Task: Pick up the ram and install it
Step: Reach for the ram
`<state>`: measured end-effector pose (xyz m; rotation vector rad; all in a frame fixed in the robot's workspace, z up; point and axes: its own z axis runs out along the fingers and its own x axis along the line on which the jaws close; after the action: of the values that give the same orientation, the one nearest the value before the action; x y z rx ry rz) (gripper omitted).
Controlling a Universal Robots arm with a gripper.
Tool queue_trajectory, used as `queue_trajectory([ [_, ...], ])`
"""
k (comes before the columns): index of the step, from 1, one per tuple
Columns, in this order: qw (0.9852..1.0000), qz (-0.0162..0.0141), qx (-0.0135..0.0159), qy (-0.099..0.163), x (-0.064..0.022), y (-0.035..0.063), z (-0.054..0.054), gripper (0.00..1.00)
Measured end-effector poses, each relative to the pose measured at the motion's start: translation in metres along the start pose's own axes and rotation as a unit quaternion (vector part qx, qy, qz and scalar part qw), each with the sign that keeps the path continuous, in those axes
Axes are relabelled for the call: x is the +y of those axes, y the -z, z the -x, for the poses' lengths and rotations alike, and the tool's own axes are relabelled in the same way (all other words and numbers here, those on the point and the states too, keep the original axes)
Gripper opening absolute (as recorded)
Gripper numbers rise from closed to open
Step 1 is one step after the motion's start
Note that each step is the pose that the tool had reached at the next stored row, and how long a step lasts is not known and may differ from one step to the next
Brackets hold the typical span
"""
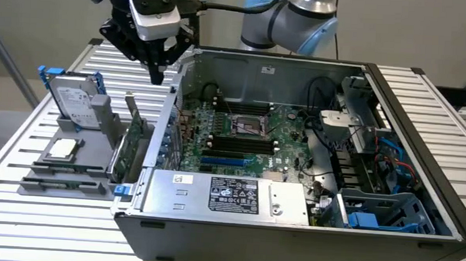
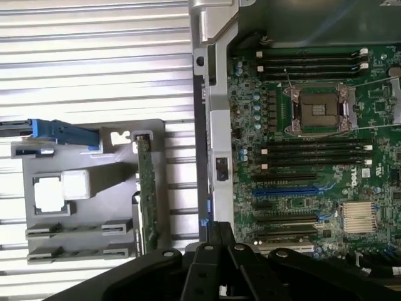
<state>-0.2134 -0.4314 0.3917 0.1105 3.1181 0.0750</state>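
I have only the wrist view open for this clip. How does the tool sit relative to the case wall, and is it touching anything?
Observer: The tool hangs in the air roughly over the wall of the case on the exterior view's left, touching nothing.
Operator: What is the blue piece at the end of the grey holder?
Observer: It is the rails of a silver hard drive, which stands on edge in the grey holder.
Operator: What else is in the case beside the motherboard?
Observer: A power supply with a dark label lies along the case's near wall in the exterior view.
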Motion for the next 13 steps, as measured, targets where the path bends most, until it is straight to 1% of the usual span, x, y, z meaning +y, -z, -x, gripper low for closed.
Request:
queue_trajectory([
  [10, 1.0, 0.0, 0.0, 0.0, -0.0196, -0.0019, -0.045, 0.0],
  [13, 1.0, 0.0, 0.0, 0.0, -0.0251, -0.0033, -0.057, 0.0],
])
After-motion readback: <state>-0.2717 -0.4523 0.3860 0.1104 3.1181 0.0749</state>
